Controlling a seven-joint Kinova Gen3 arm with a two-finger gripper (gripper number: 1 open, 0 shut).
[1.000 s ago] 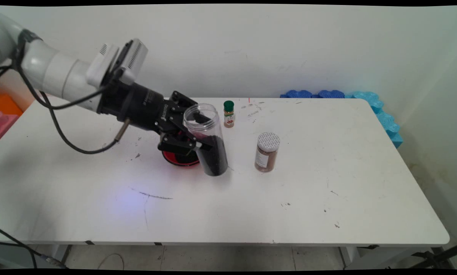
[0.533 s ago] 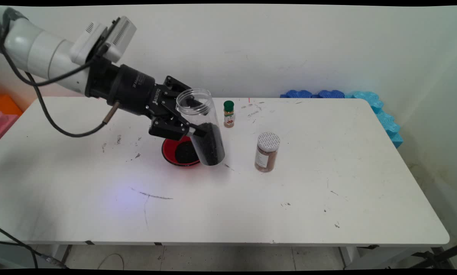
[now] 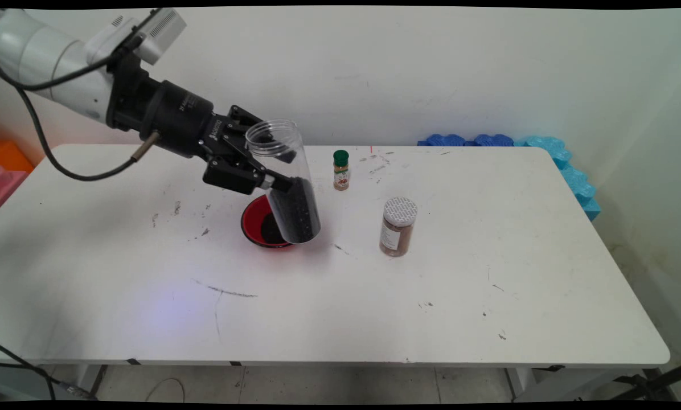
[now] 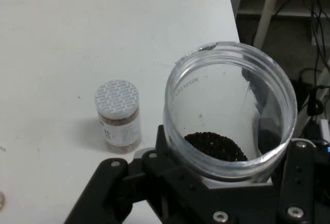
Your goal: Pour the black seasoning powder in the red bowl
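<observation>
Clear jar (image 3: pixel 283 182) of black grains, clamped by tool (image 3: pixel 263 165)

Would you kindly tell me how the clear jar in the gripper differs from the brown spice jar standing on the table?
The clear jar is open-topped, while the brown spice jar wears a white patterned lid. The clear jar is tilted, held off the table by the gripper above the red bowl; the brown spice jar stands upright and untouched. The clear jar holds black grains and looks taller; the brown spice jar holds brown powder. Both are see-through cylinders.
</observation>
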